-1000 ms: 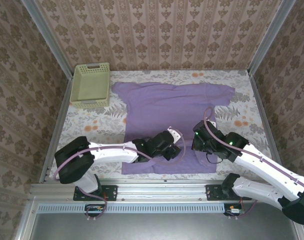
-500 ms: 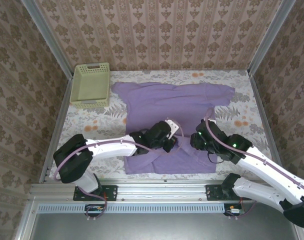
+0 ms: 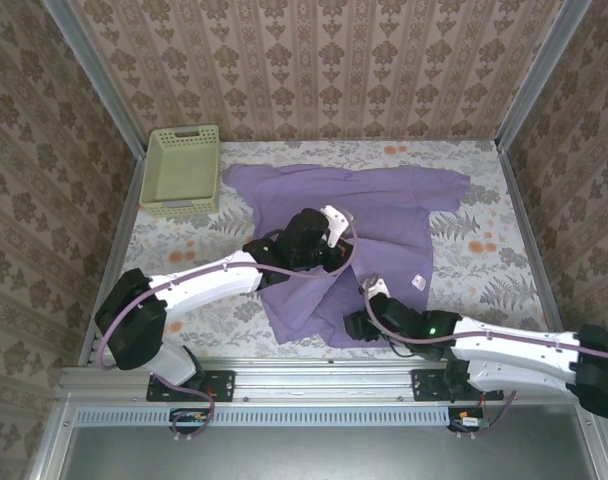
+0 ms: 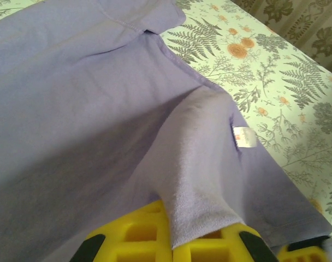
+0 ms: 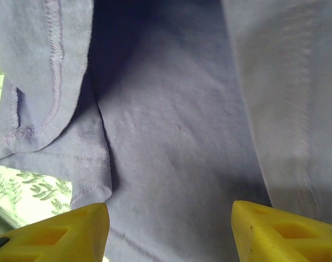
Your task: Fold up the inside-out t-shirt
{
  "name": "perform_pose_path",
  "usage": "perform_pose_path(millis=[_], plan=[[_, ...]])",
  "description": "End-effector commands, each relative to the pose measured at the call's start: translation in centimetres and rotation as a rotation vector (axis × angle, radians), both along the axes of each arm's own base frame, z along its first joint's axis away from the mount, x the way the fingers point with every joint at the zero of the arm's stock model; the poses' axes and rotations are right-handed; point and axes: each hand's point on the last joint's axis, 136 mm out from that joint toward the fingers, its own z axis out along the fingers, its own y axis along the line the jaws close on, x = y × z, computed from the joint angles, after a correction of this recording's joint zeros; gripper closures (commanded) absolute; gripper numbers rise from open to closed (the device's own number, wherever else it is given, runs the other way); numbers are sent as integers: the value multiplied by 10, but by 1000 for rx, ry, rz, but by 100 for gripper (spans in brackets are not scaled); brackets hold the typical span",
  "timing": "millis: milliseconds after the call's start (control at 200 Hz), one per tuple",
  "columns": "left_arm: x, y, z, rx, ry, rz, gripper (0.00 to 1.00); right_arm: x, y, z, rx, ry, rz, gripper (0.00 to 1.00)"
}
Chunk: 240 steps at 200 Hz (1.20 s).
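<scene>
**Left end effector pinches the purple t-shirt; the right one hovers open**

The inside-out t-shirt (image 3: 384, 200) lies spread across the middle of the floral worktop (image 3: 484, 260), sleeves toward the far wall. A pale green basket (image 3: 180, 207) sits just off its far-left corner. The left end effector (image 4: 174, 240) is clamped on a raised fold of lavender cloth near the white tag (image 4: 244, 136). The right end effector (image 5: 170, 229) hovers over the near hem, fingers apart. For a clean fold, the left grip should probably hold tight and travel low. The right should take the hem edge so both carry the cloth evenly, without bunching.
</scene>
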Motion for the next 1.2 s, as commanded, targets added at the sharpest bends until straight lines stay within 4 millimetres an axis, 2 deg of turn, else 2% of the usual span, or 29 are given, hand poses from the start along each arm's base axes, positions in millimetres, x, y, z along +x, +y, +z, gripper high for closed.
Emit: perform_pose_path(millis=[0,105,235,360,445,470,625,780,1010,1195], plan=[[-4,-2,31,-37,-32,-43,97,21,23,14,63,-138,2,37],[-4,-2,35,-41,-35,-44,97,27,34,8,36,-163,27,36],[-6,-3,43,-48,-37,-55,97,35,37,-3,5,-181,5,36],[-8,-1,56,-62,-49,-65,96,44,41,-14,-59,-188,3,36],[-10,0,66,-72,-62,-73,96,51,46,-15,-83,-198,-8,34],[-11,1,69,-74,-65,-75,96,54,44,-23,-108,-189,-21,34],[-15,6,84,-87,-84,-84,95,80,20,-36,-126,-159,-153,34],[-18,12,101,-98,-111,-87,94,99,14,-28,-144,-215,-187,34],[-24,17,131,-137,-139,-101,93,139,-7,-16,-111,-243,-337,33],[-29,23,169,-194,-167,-101,93,175,-11,-10,-85,-214,-415,33]])
